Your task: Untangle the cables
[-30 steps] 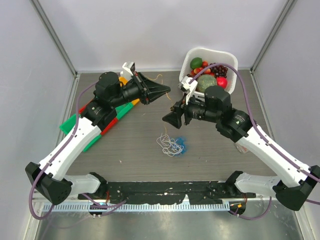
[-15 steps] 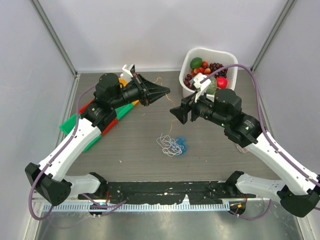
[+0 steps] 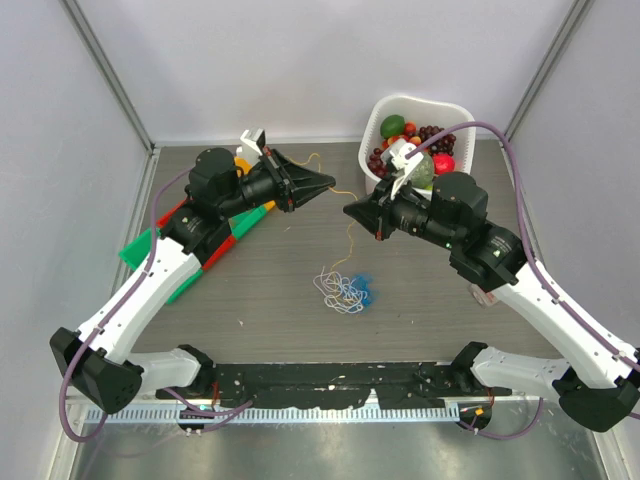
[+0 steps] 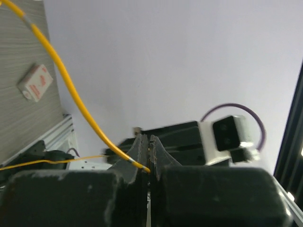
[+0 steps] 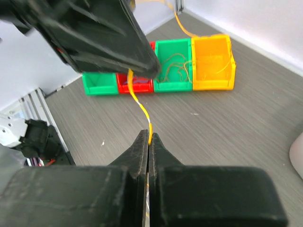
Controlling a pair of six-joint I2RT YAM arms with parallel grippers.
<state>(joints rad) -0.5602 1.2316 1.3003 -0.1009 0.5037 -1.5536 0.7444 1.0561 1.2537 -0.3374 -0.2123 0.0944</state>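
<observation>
Left fingers [image 3: 312, 181] and right fingers [image 3: 363, 213], black and wedge-shaped, are both clenched. On the grey wood-grain counter [image 3: 260, 300], midway and nearer its front edge, lies the looped bunch of thin cables [image 3: 345, 290]. Both pairs of fingers pinch one yellow cable [image 5: 142, 111].

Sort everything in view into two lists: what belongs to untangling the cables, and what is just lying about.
Belongs to the job:
- yellow cable, pinched in both the left pincer and the right pincer
- bunch of cables lying loose
- coloured bins, probably: some hold wires

Lying about:
- white basket
- fruit in it
- small white box
</observation>
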